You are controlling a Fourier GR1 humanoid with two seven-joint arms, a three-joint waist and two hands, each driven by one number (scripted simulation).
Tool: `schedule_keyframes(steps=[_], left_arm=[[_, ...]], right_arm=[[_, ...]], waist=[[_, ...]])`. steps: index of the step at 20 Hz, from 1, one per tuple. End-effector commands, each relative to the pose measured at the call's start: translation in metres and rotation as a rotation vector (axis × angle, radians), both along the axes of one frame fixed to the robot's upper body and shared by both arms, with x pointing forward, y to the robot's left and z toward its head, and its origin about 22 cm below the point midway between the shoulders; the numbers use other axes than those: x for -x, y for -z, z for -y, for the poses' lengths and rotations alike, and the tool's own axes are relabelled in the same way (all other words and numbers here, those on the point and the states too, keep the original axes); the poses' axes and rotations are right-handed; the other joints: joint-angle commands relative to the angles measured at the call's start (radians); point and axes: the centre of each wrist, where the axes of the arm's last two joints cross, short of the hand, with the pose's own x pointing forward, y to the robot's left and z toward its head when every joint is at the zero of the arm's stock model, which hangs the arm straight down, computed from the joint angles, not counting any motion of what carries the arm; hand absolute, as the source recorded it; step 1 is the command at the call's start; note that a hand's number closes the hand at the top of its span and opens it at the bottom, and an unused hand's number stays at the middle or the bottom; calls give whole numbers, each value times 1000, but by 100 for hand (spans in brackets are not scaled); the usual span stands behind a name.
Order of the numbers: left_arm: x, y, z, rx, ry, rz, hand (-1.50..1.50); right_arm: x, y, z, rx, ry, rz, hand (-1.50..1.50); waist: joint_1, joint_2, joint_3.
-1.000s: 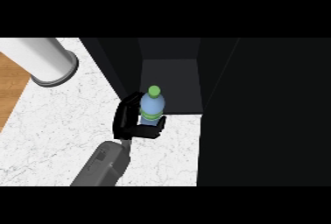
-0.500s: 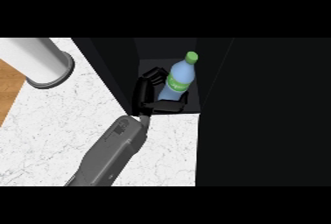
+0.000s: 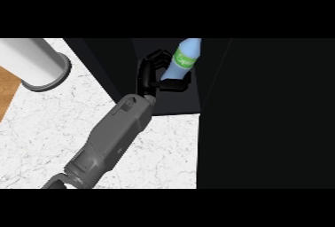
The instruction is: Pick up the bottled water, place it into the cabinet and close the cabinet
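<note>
The bottled water point(image 3: 183, 60), pale blue with a green label, is tilted inside the dark cabinet opening point(image 3: 171, 101). Its top is cut off at the view's upper edge. My left hand point(image 3: 152, 73) is shut on the bottle: black fingers curl round its left side and the thumb presses at its lower right. The grey forearm point(image 3: 108, 137) slants up from the lower left across the counter. My right hand does not show.
The black cabinet point(image 3: 274, 111) fills the right half of the view; I cannot make out its door. A white cylinder on a grey base point(image 3: 29, 62) stands at the upper left on the white marble counter point(image 3: 163, 150). Wooden floor point(image 3: 8, 91) shows at the far left.
My left hand has carried the bottle up and to the right, from in front of the cabinet into its opening. The bottle now leans more.
</note>
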Motion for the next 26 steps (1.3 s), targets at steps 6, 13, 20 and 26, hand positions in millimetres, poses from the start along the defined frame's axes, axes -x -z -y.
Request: schedule_keyframes(steps=[6,13,20,26], left_arm=[[-14,22,-23,-199,-153,-65,150],[-27,15,-55,-143,-242,-32,150],[-37,1,-55,-326,-299,49,-150],[-36,1,-43,-345,-315,37,-150]], right_arm=[[-2,-6,5,-64,-23,38,-150],[-2,-2,13,-50,-43,55,-150],[0,-1,10,-62,-49,29,-150],[1,6,12,-73,-77,31,-150]], waist=[[-15,9,0],[-34,21,-1],[-48,24,-1],[-60,25,0]])
